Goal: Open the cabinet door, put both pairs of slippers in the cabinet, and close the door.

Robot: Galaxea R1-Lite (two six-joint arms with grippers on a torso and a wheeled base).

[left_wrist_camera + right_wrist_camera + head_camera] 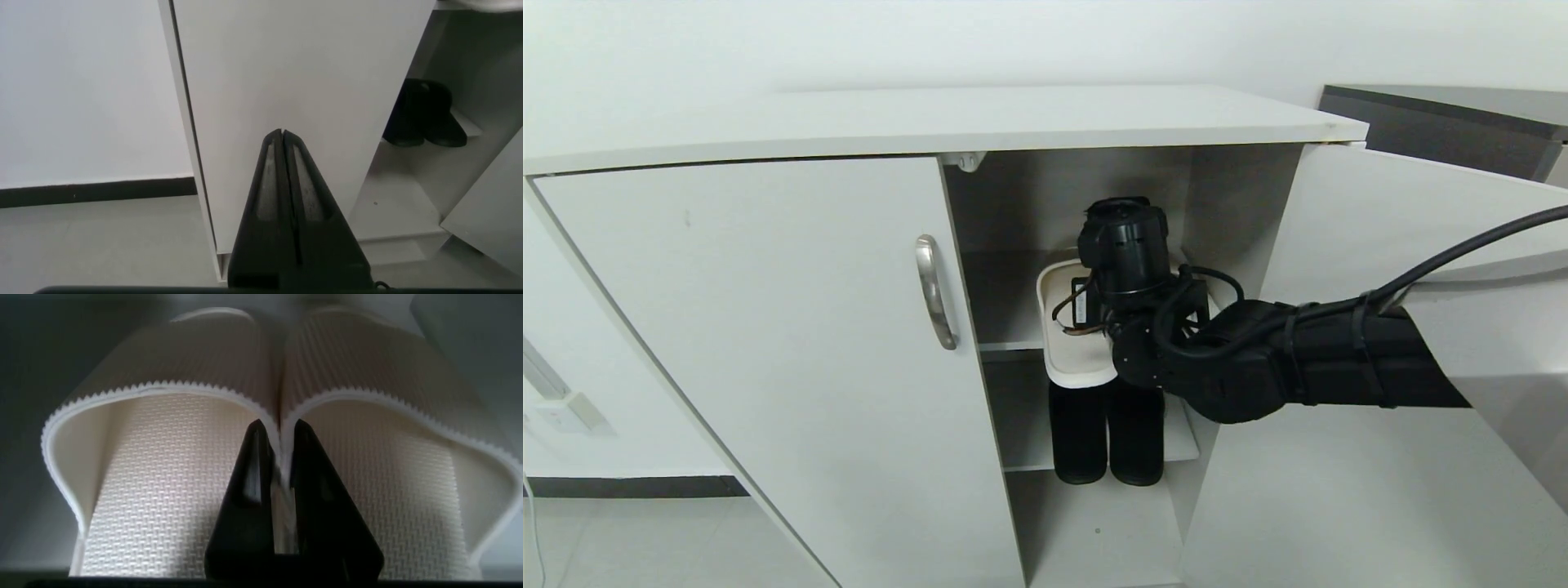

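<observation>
A pair of cream white slippers (1068, 347) (155, 465) lies on the cabinet's upper shelf (1005, 298), heels sticking out over its front edge. My right gripper (279, 434) is shut on the touching inner edges of their two straps, and its arm comes in past the open right door (1380, 457). Below them, a pair of black slippers (1106, 437) (425, 114) rests on the lower shelf, heels outward. My left gripper (281, 135) is shut on nothing, low down in front of the closed left door (294, 73).
The left door (768, 327) carries a metal handle (934, 290) near its inner edge. The bottom compartment (1094, 531) under the black slippers holds nothing. A dark grey unit (1445, 114) stands at the back right, and a white wall lies to the left.
</observation>
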